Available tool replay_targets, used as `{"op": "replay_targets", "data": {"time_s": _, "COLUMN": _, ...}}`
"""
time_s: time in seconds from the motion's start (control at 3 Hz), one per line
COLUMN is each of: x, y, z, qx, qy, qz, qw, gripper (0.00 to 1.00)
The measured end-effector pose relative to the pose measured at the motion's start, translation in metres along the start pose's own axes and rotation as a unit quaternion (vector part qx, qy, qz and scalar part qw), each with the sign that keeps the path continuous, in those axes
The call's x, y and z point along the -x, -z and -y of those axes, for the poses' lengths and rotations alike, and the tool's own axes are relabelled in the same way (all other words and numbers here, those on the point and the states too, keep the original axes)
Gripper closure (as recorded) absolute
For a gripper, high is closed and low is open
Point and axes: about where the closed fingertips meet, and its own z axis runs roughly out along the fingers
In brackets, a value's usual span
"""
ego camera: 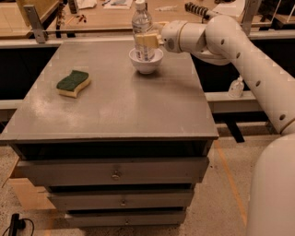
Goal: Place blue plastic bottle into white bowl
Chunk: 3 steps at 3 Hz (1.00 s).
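The blue plastic bottle (142,23) is clear with a white cap and stands upright with its base inside the white bowl (146,64). The bowl sits on the grey table top (124,101) near the far edge. My gripper (146,40) reaches in from the right at the end of the white arm (239,50), and its cream fingers are opening at the bottle's lower body just above the bowl's rim.
A green and yellow sponge (73,83) lies on the left part of the table. The cabinet below has drawers (115,173). A small clear pump-top bottle (236,87) stands on a ledge at the right. A cluttered wooden bench (92,14) is behind.
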Motion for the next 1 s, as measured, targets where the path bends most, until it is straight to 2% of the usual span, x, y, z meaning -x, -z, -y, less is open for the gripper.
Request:
{"op": "replay_targets", "data": {"time_s": 0.33, "x": -0.021, "y": -0.006, "z": 0.005, "qx": -0.002, "qy": -0.017, "qz": -0.008, "qw": 0.9998, "gripper": 0.51}}
{"op": "replay_targets", "data": {"time_s": 1.0, "x": -0.041, "y": -0.009, "z": 0.005, "qx": 0.0, "qy": -0.038, "qz": -0.026, "qw": 0.9989, "gripper": 0.04}}
